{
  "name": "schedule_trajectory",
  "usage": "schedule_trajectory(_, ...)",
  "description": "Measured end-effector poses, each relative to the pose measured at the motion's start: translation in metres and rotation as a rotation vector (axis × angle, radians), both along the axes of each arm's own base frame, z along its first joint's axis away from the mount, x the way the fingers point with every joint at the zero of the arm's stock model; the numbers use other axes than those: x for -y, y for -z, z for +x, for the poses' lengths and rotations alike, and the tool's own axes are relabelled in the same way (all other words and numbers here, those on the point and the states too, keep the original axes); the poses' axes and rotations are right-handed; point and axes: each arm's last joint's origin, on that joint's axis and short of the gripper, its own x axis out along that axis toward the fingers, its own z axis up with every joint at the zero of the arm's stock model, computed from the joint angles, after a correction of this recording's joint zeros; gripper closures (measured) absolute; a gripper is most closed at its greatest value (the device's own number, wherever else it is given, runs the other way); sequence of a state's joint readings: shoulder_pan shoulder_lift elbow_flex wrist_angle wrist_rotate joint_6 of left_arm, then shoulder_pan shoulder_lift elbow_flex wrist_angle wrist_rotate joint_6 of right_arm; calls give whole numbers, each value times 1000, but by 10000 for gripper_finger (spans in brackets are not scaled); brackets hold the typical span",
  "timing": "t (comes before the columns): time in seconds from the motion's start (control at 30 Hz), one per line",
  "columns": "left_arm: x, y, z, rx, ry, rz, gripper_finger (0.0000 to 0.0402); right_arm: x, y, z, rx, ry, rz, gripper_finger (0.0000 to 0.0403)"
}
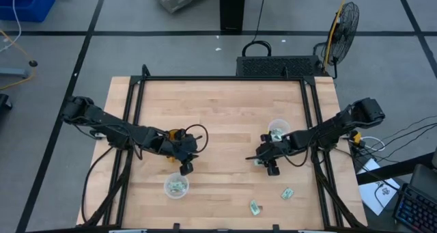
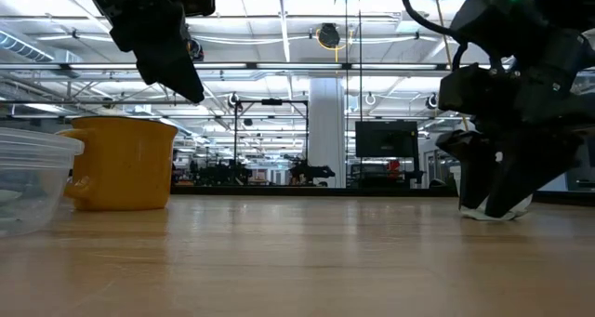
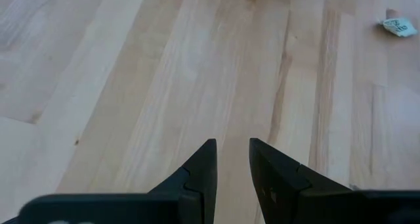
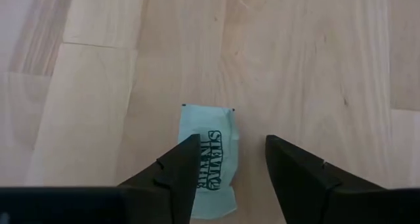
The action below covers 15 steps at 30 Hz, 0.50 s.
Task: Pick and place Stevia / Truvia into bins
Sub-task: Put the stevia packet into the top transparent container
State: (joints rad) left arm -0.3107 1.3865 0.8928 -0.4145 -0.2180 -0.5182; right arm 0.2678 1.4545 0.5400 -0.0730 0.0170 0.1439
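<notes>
Two clear cups stand on the table: one [image 1: 176,186] near the front left and one [image 1: 278,130] at mid-right, each with packets inside. My right gripper [image 1: 271,167] is open and pointing down at the table in front of the right cup. A pale green Stevia packet [image 4: 211,145] lies flat beneath it, partly under one finger and offset from the gap [image 4: 231,145]. Two more packets [image 1: 287,193] [image 1: 255,207] lie flat near the front edge. My left gripper [image 1: 186,166] hangs above the table beside the left cup, its fingers [image 3: 231,145] a narrow gap apart and holding nothing. My right gripper comes from above, pointing down, over the packet that lies flat on the table. One finger [image 4: 174,175] covers the packet's long edge [image 4: 205,161]; the other stands off to its side. Whether a finger touches the paper I cannot tell.
An amber-orange cup [image 1: 176,134] stands just behind my left gripper and shows large in the low view [image 2: 121,164]. The table's black frame rails [image 1: 136,103] run along the left and right sides. Bare wood lies between the two arms.
</notes>
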Motion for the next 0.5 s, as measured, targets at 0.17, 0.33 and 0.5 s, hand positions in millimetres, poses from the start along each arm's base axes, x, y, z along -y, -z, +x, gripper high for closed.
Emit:
schedule_trajectory(0.17,0,0,0,0,6,5,309,0,-3,-1,21,-25,-15,280)
schedule_trajectory(0.33,0,0,0,-1,21,18,309,0,-7,3,81,-49,-34,335)
schedule_trajectory(0.5,0,0,0,-1,20,17,309,1,-9,7,150,-34,-122,387)
